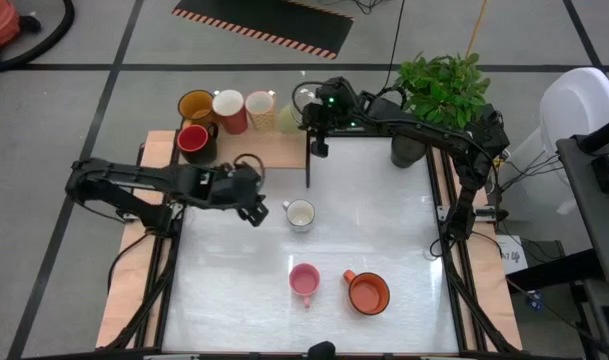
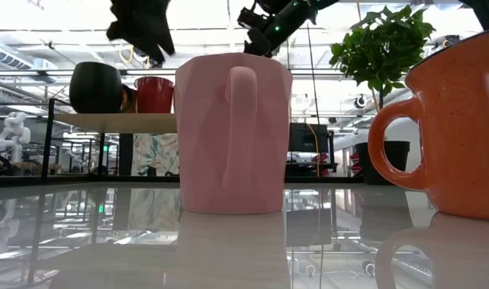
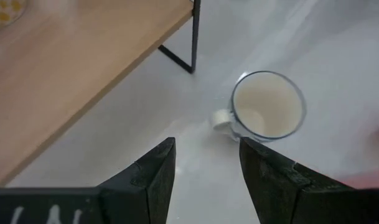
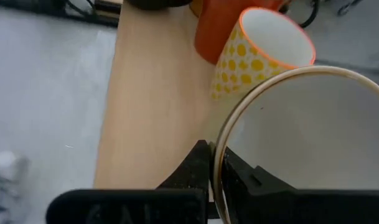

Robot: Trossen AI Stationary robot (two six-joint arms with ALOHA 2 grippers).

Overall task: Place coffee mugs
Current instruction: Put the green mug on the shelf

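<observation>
Pink mug (image 2: pixel 232 132) fills the low view; overhead, left fingers (image 1: pixel 256 211) spread (right fingers (image 4: pixel 212 163) pinch 1 mug rim (image 4: pixel 251 99)).

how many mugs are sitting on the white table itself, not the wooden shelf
3: a white mug near the middle, just beyond the left pincer; a pink mug and an orange mug side by side near the front edge. None looks hidden.
</observation>
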